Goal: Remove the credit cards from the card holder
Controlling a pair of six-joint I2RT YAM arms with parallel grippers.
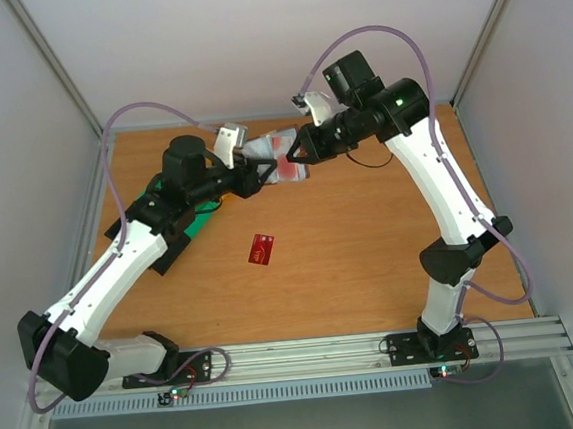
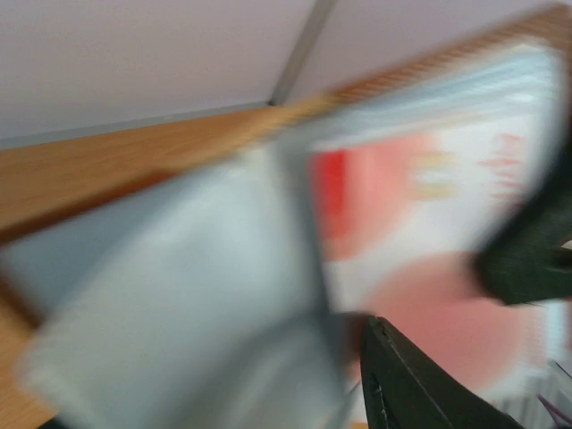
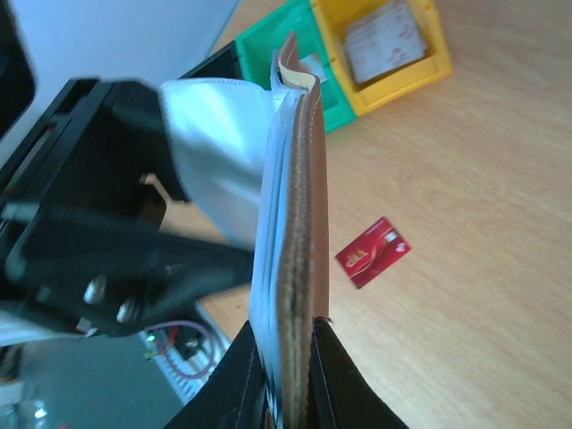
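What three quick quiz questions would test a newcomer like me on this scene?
1. True or false: a red credit card lies flat on the table, outside the card holder.
2. The right gripper is clamped on: A) a pen, B) the card holder, C) nothing.
3. Fill in: the bin beside the yellow bin is ___.
Key: 1 true; 2 B; 3 green.

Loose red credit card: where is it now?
In the top view the red credit card lies flat on the table near its middle, alone, closer to the near edge than the raised card holder.
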